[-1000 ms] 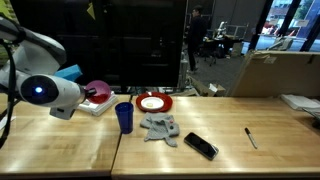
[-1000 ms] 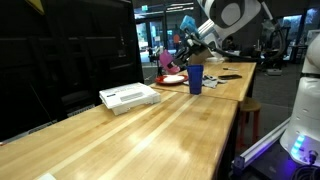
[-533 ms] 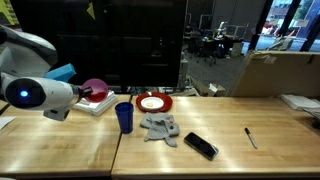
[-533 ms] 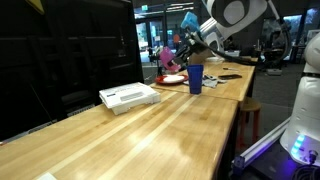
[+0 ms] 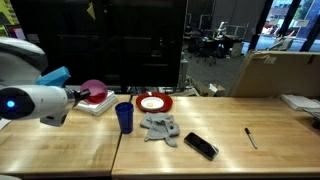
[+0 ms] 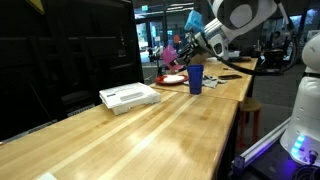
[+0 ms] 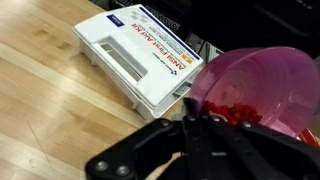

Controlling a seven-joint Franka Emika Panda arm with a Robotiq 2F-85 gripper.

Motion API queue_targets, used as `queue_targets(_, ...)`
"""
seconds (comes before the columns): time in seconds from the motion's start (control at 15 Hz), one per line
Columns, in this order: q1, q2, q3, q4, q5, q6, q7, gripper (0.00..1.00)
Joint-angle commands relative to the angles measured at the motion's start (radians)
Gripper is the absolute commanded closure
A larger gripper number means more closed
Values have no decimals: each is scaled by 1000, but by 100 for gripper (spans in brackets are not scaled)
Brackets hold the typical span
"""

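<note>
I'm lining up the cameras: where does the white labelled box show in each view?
In an exterior view: the white box is at left, beside the blue cup, just below the pink bowl.
In an exterior view: the white box is left of centre, nearer the camera than the blue cup.
Wrist view: the white box is upper middle, label up.
Shared landmark: the pink bowl held in the gripper.

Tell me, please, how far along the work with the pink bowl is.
Done: the gripper is shut on the rim of the pink bowl. In hand: the bowl is held up beside the white box. Left, likely: setting it down and opening the jaws.
</note>
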State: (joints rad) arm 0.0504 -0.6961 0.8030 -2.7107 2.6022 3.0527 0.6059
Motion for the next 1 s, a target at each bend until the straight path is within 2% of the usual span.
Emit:
queue_targets(0.0,-6,-103,13,-78,0,-44,-5,99)
queue_targets(0.13,20,-152,-7,-137,-1,-53,-27,99)
queue_targets(0.2,-1,-108,-14,-73,-1,-21,-76,99)
queue_targets(0.33,32,-122,-47,-84,-2,-43,-161,99)
queue_targets(0.4,5,-94,-11,-79,-2,-30,-94,96)
queue_targets(0.67,18,-98,-29,-74,-2,-34,-144,96)
queue_targets(0.73,18,-98,-30,-74,-2,-34,-146,99)
queue_targets(0.87,1,-36,-35,-44,-41,-17,-149,99)
queue_targets(0.93,24,15,-91,-16,-14,9,-246,99)
